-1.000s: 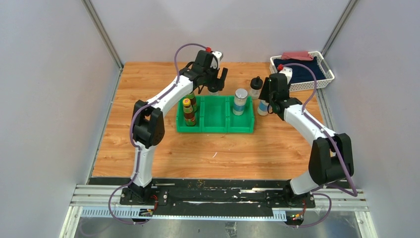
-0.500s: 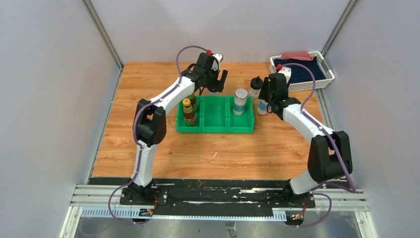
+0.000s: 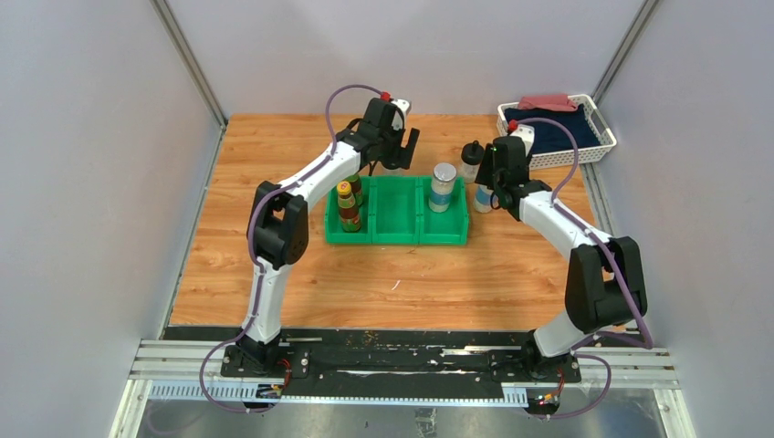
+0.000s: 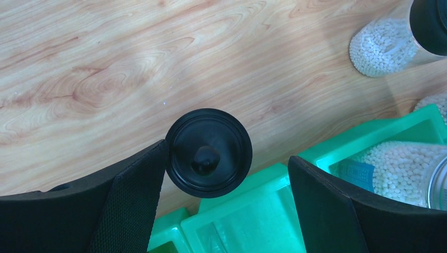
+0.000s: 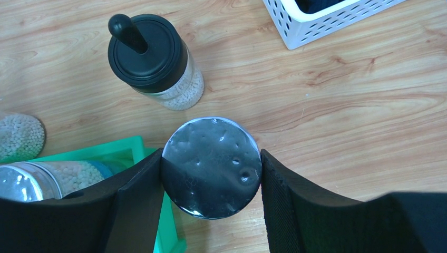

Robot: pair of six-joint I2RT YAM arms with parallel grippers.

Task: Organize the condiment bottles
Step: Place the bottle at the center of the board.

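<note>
My left gripper (image 4: 229, 158) (image 3: 399, 157) hangs open behind the green bin (image 3: 398, 239). A squat clear bottle with a black knob lid (image 4: 209, 159) stands between its fingers, touching the left one and well apart from the right one. My right gripper (image 5: 211, 174) (image 3: 486, 192) is shut on a silver-lidded shaker (image 5: 211, 166), just right of the bin. A second knob-lid bottle (image 5: 153, 52) (image 3: 471, 160) stands on the table behind it. Another shaker (image 3: 443, 187) stands in the bin's right compartment. Two brown bottles with yellow caps (image 3: 347, 205) fill the left compartment.
The bin's middle compartment (image 3: 396, 210) holds nothing. A white basket (image 3: 598, 146) with dark blue and red cloths sits at the back right corner. Grey walls close in the wooden table (image 3: 274, 274) on three sides.
Both wrists have shifted only slightly. The left gripper stays open over the knob-lid bottle, and the right stays shut on the shaker.
</note>
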